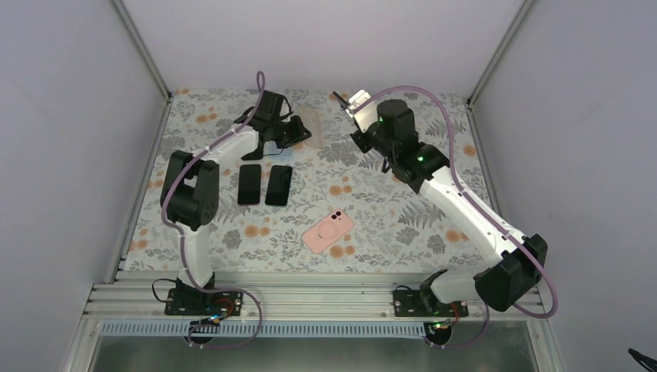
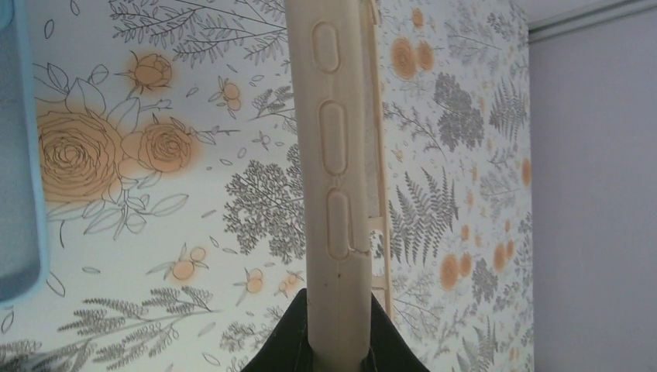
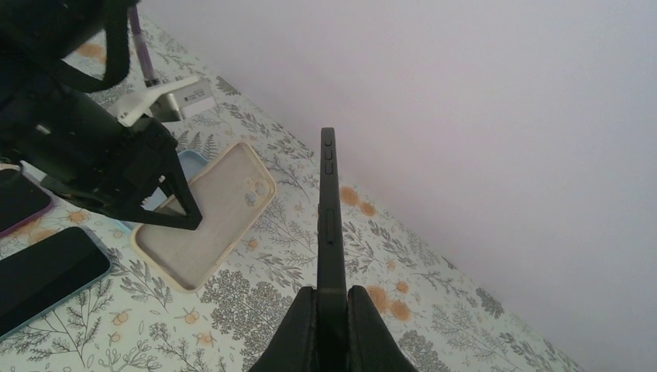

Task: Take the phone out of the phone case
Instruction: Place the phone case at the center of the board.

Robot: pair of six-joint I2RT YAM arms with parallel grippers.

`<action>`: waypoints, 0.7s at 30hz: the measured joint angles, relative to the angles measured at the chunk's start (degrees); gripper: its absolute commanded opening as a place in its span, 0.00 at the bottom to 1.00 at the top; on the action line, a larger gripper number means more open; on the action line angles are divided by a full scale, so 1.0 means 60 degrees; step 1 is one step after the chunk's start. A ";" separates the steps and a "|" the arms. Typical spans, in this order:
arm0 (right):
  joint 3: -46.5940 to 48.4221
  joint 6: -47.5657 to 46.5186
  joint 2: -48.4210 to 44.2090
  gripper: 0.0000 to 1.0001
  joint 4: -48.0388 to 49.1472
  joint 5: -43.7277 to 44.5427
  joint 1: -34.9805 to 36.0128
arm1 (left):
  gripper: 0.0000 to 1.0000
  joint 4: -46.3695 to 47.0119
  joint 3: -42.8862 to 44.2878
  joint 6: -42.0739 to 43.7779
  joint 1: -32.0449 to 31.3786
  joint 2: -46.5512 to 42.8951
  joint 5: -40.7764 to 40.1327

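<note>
The beige phone case (image 3: 205, 213) is held up above the back of the floral table with its bare inside facing up. My left gripper (image 2: 341, 304) is shut on its near edge, and the case's side with button bumps (image 2: 339, 155) runs up the middle of the left wrist view. From above, the left gripper (image 1: 298, 133) meets the case (image 1: 313, 128). The black phone (image 3: 330, 209) is out of the case, held edge-on above the table in my shut right gripper (image 3: 331, 291). In the top view the phone's tip (image 1: 339, 97) sticks out past the right gripper (image 1: 350, 108).
Two dark phones (image 1: 249, 184) (image 1: 279, 184) lie side by side mid-table. A pink-cased phone (image 1: 328, 231) lies nearer the front. A light blue case (image 2: 15, 155) sits just left of the beige one. Walls close in at the back and both sides.
</note>
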 measured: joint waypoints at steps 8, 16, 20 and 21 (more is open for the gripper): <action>0.0047 0.0146 0.0004 0.04 -0.0055 -0.0255 -0.0157 | 0.02 -0.0444 0.1089 0.0291 0.0000 0.1231 -0.0120; 0.0069 0.0240 0.0007 0.04 -0.0091 -0.0390 -0.0313 | 0.02 -0.0739 0.2255 0.0532 -0.0004 0.2452 -0.0149; 0.0109 0.0284 0.0047 0.04 -0.0157 -0.0474 -0.0357 | 0.03 -0.0838 0.2601 0.0586 -0.0044 0.2914 -0.0149; 0.0124 0.0288 0.0062 0.04 -0.0189 -0.0481 -0.0357 | 0.03 -0.0863 0.2641 0.0590 -0.0062 0.2980 -0.0149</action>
